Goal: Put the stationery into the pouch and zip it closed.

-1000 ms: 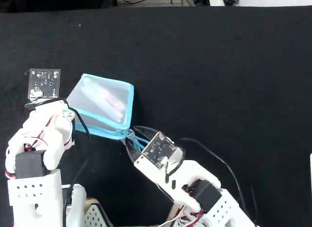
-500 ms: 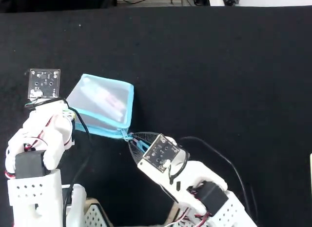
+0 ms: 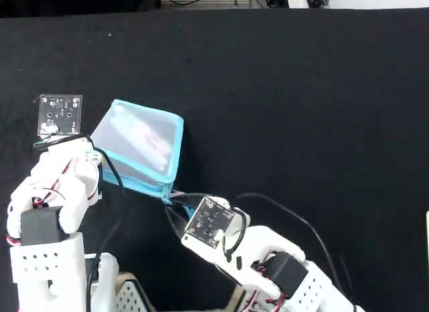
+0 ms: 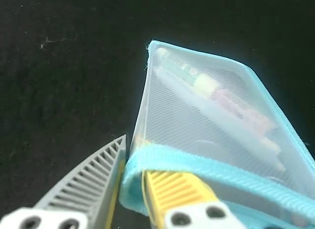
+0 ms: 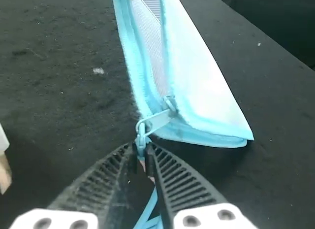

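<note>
Right wrist view, bottom centre: right end effector [image 5: 142,160] was clenched on the zip pull [image 5: 153,121], black jaws pinched tight w/ the blue cord running down between them. Pull tab led up to the slider [image 5: 170,103], which sat at the near corner of the pouch [image 5: 192,91].

High view: same end effector [image 3: 174,202] was lower centre, touching the pouch's bottom corner.

Left wrist view, bottom: left end effector [image 4: 134,157] was grasping the pouch [image 4: 211,120] by its blue rim, grey jaw outside, yellow jaw on the other side of the rim. It read as an anchor grip.

Pouch [image 3: 144,147] lay centre-left in the high view, on the black desk [image 3: 301,90]. Stationery [image 4: 216,96] was already inside, visible thru the mesh as pale sticks, so the loading step looked done.

Step in hand, by my read: zipping, prob. at or near end of travel since the slider was at the corner. Couldn't tell if the teeth were fully shut.

Next move likely calls for a short pull along the zip line w/ the left side holding firm, then check closure and let go of both.
</note>
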Motion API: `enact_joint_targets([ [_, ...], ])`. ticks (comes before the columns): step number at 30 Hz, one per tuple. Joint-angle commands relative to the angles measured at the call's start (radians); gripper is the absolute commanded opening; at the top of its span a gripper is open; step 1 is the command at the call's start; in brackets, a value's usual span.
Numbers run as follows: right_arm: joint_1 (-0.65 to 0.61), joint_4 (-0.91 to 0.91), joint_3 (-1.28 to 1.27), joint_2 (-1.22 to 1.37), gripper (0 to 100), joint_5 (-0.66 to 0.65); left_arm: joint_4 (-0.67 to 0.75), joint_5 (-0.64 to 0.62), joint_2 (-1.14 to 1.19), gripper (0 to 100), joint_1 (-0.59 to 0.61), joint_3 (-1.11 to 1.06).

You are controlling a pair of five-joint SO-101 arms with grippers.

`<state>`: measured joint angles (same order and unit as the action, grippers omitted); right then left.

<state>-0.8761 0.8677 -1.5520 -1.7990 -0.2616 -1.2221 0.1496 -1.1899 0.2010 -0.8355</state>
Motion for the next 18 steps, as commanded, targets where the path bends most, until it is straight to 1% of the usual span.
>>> enact_joint_targets([
  [1,-0.021,-0.032,0.002,-0.16,11.6,-0.002,0.026,-0.009,-0.009,3,0.01,0.007],
  [5,-0.021,-0.055,-0.004,-0.159,12.3,0.061,0.026,-0.009,-0.009,3,0.01,0.007],
  [11,-0.021,-0.161,-0.094,-0.159,12.3,0.068,0.018,-0.009,-0.009,3,-0.033,0.004],
  [14,-0.021,-0.173,-0.101,-0.162,12.3,0.068,0.018,-0.009,-0.009,3,-0.036,0.004],
  [16,-0.02,-0.172,-0.087,-0.162,10.5,0.068,0.018,-0.009,-0.009,3,-0.031,0.004],
  [18,-0.003,-0.17,-0.068,-0.162,5.2,0.068,0.018,-0.009,-0.009,3,-0.031,0.004],
])
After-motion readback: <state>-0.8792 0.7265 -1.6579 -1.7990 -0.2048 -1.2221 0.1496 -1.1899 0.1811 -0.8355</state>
